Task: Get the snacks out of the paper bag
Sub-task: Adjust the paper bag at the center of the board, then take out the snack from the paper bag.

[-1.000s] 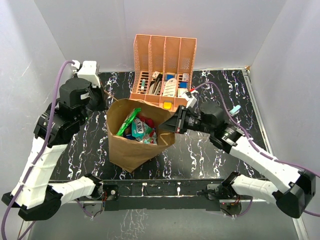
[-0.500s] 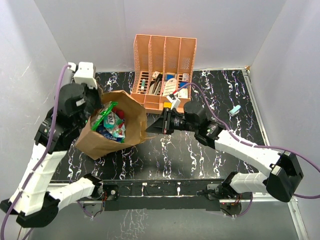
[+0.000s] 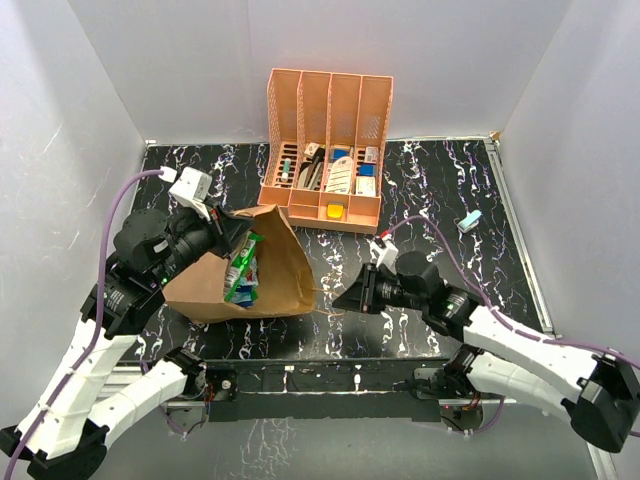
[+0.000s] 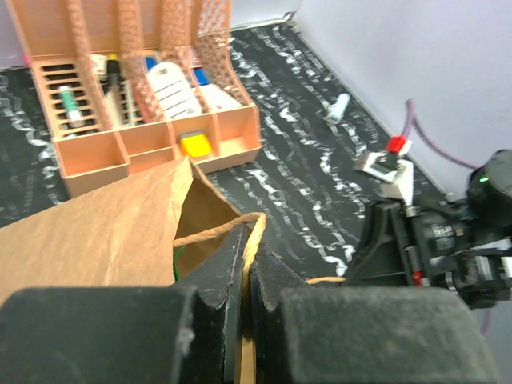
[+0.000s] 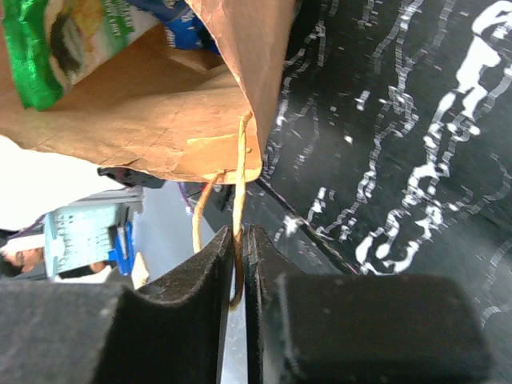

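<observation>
Left gripper (image 3: 226, 232): jaws clenched on the rim of the paper bag (image 3: 285, 278), at its cord. The bag hangs tilted above the left half of the table, held by the left gripper. The snacks (image 3: 240, 268) sit inside at the mouth, with a green packet (image 5: 44, 44) foremost and blue ones behind. Judgement: the kraft paper is light, creases easily and could tear where the handle is glued. The packets are light, glossy and likely slippery, best pinched by a flat sealed edge. Packet print is too blurred to read. An orange organiser (image 3: 325, 140) stands far centre. Right gripper (image 5: 238, 240): jaws opening around the thin handle cord (image 5: 238, 176), just right of the bag.
</observation>
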`<state>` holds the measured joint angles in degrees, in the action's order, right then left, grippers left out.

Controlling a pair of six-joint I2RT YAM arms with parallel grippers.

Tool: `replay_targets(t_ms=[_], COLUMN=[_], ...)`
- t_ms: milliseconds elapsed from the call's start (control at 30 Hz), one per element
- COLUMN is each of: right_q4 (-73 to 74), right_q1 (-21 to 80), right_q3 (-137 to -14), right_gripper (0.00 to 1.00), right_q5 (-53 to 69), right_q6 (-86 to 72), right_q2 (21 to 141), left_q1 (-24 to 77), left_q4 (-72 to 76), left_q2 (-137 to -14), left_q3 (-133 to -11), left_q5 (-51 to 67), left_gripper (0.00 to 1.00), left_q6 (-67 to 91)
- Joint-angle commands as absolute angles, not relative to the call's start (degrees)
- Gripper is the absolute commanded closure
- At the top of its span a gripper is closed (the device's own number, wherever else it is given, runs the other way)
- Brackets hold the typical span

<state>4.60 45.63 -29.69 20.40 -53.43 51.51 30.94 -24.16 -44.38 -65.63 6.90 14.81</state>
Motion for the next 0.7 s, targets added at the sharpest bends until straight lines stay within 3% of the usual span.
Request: replay_targets(t_ms=[0,67,133,300,467,667], right_q4=[11.4,17.6,24.2,35.3,31.2,1.3], right_q1=[45.7,45.7,45.7,45.7,45.7,45.7], right_q3=[-29.0,-30.5,-33.6,-43.0,-50.2,-42.1], right_gripper=[0.81,0.72,0.56,0.03,0.01,0.02], right_q5=[14.2,10.9,6.1,-5.6,-1.6,10.6], right_q6=[-51.2,-49.1,-45.4,-38.0,-42.1,-60.9], right_q2=[46.0,44.3,43.7,44.6,46.9,46.2], left_q1=[31.1,31.1,31.1,31.1,31.1,31.1], left_q4=[-18.4,-19.2,-20.2,-21.4,-21.9,-22.1], left_q2=[-43.7,-44.1,-44.2,-43.6,-43.6,-43.9], left_q3=[-64.3,-64.4,-64.6,-64.9,-65.2,-65.0], left_q5=[14.3,13.3,12.2,11.3,10.9,11.0], left_gripper=[1.0,1.0,1.0,1.0,1.0,1.0], left_q6=[21.9,22.7,22.7,22.8,22.8,23.3])
